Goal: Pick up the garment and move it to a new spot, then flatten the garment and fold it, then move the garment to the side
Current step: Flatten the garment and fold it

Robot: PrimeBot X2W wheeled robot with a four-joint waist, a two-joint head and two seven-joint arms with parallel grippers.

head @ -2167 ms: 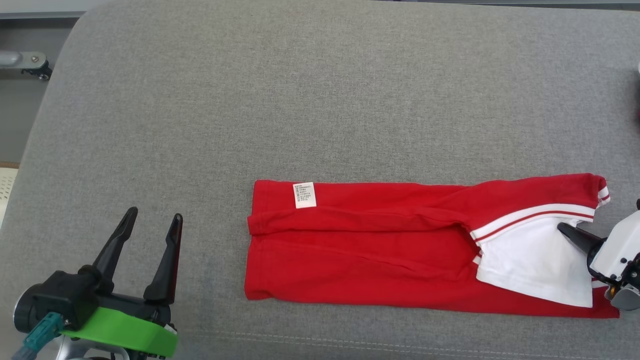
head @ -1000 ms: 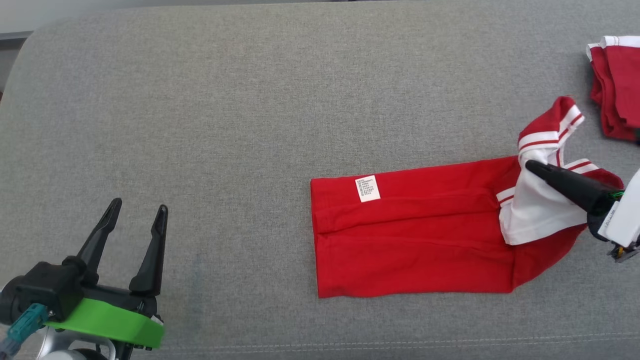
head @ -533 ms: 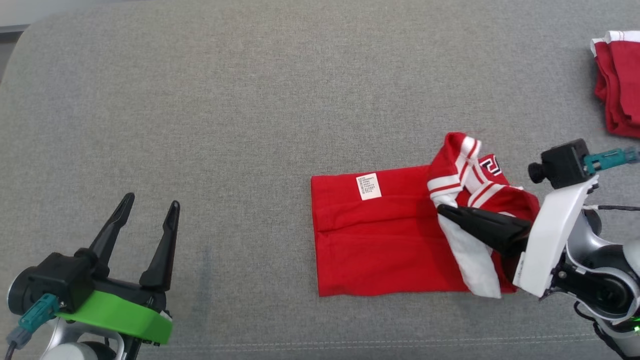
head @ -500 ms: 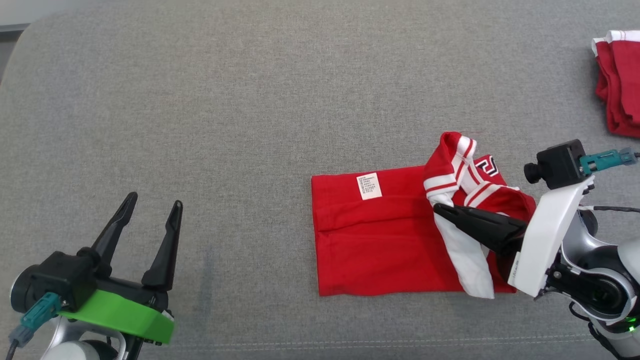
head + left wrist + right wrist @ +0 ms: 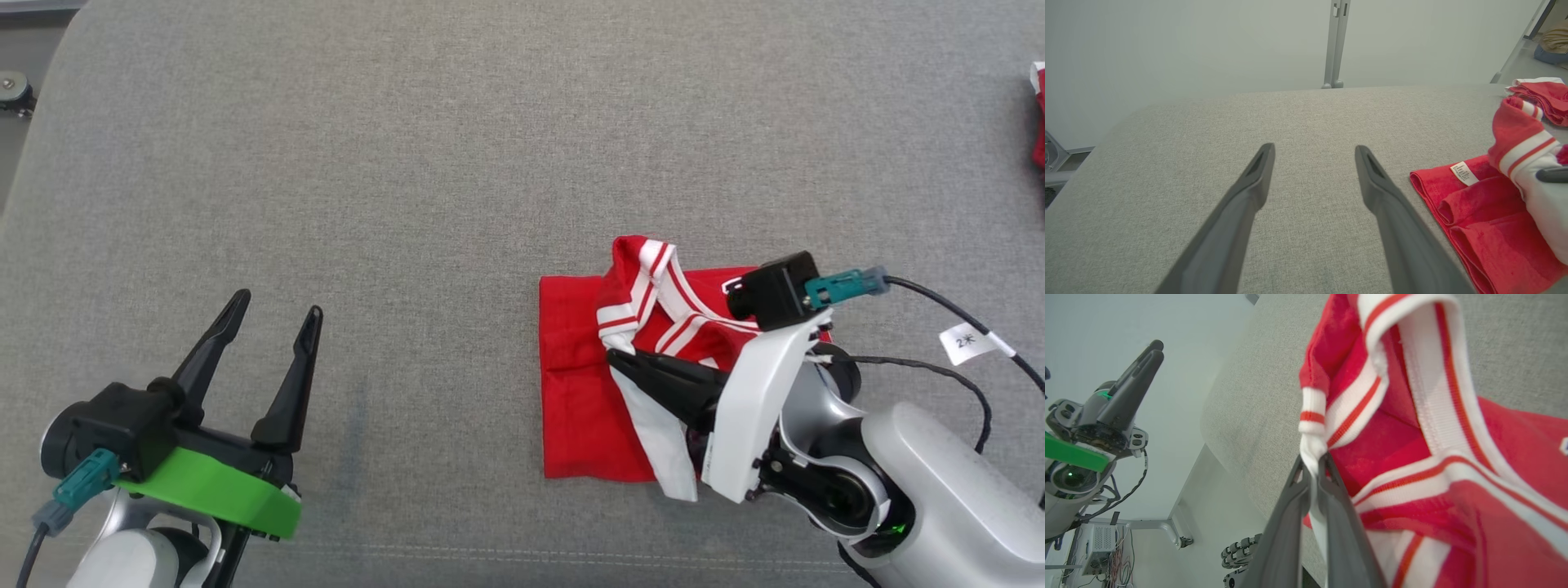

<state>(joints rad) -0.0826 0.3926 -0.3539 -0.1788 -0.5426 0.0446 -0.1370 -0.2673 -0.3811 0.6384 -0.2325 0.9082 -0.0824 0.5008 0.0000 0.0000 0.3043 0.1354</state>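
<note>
The garment is a red shirt with white, red-striped trim, lying folded on the grey padded table. My right gripper is shut on its white edge and holds that end lifted over the lower red layer. In the right wrist view the closed fingers pinch the white cloth of the garment at the right gripper. My left gripper stands open at the lower left, well clear of the garment. In the left wrist view the left gripper holds nothing, and the garment lies to its right.
Another red and white folded cloth lies at the table's far right; its edge touches the head view's right border. Cables with a white tag trail from the right arm. Bare grey surface spreads across the left and far side.
My right gripper has carried the garment's striped end further left over the red body, shortening the flat part. The head camera has shifted. The left gripper stays open in place.
</note>
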